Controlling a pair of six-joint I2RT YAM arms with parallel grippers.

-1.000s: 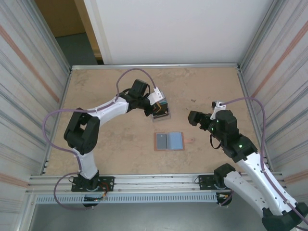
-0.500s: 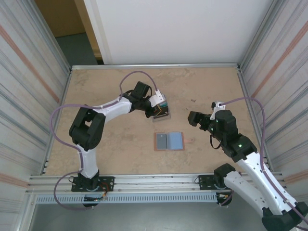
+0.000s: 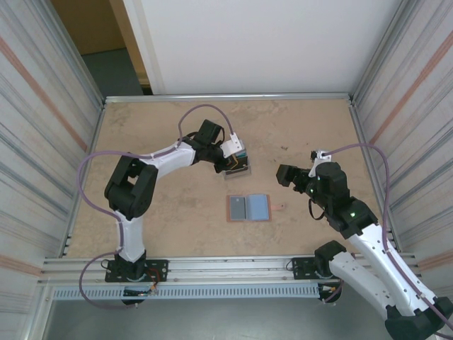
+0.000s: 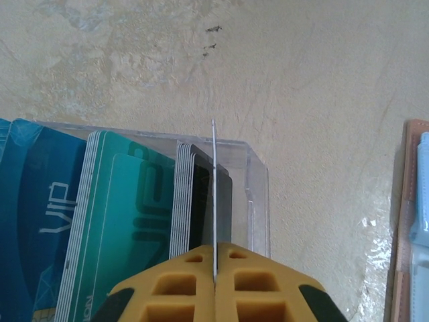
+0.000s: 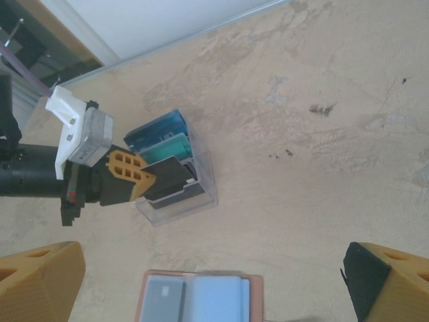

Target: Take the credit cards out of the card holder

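The left gripper (image 4: 214,261) is pinching a credit card (image 5: 169,176) over the clear stand (image 5: 196,201), at 12 o'clock from the open card holder (image 3: 248,207). The right gripper (image 3: 285,173) is hovering with its jaws wide and empty. The task is probably nearly finishing.

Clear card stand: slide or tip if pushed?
Likely slides: the clear stand looks like thin, light plastic on a smooth table. Tipping seems less likely, since it sits low with card stacks inside. Left fingers pinching a dark card could nudge it.
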